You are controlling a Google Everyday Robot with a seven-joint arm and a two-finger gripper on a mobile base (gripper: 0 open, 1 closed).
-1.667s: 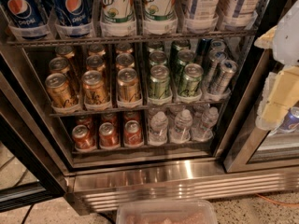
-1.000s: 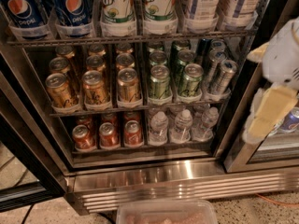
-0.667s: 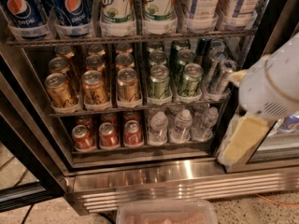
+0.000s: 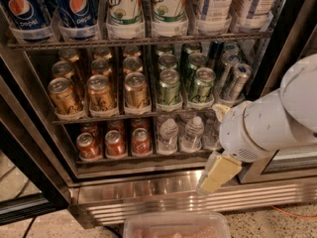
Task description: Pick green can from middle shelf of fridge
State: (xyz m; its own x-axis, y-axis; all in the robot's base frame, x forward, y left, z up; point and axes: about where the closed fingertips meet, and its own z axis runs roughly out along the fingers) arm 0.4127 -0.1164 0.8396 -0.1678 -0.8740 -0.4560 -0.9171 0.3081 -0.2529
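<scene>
My cream-yellow gripper (image 4: 214, 175) hangs at the lower right under my white arm housing (image 4: 267, 125), in front of the ribbed silver steel base panel (image 4: 148, 198) of the dark-framed fridge (image 4: 20, 128). On the thin dark wire middle shelf (image 4: 104, 117), pale green metallic cans (image 4: 169, 87) with silver lids stand right of copper-gold cans (image 4: 100, 93). Slim silver-blue cans (image 4: 237, 81) are further right. Above, dark blue cans (image 4: 77, 6) bear red-white-blue roundels, left of white-and-green cans (image 4: 124, 9). Below sit red cans (image 4: 115, 144).

claw (image 4: 218, 174) low right | green can (image 4: 169, 87) front unblocked | copper cans (image 4: 135, 89) crowd left
</scene>
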